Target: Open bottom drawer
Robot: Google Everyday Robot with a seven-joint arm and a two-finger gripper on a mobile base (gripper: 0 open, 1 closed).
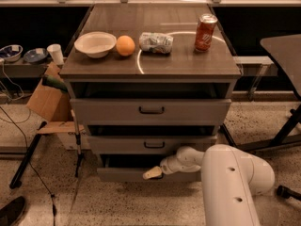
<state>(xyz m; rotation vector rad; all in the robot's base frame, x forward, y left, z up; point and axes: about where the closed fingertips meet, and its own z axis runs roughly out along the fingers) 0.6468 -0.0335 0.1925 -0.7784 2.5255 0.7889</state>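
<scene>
The bottom drawer (117, 174) is the lowest, narrowest grey front of the cabinet, pulled out a little so a dark gap shows above it. Its handle is hidden behind my gripper (152, 173), whose pale tip sits at the middle of that front, about where the handle would be. My white arm (225, 178) reaches in from the lower right. Above are the mid-sized drawer front (153, 144) and the widest top drawer front (150, 110), each with a black bar handle.
On the cabinet top stand a white bowl (95, 43), an orange (125, 45), a crushed wrapper (156, 42) and a red can (205, 32). A cardboard box (47, 98) and a black stand leg (28, 154) are left; a table (284, 51) stands right.
</scene>
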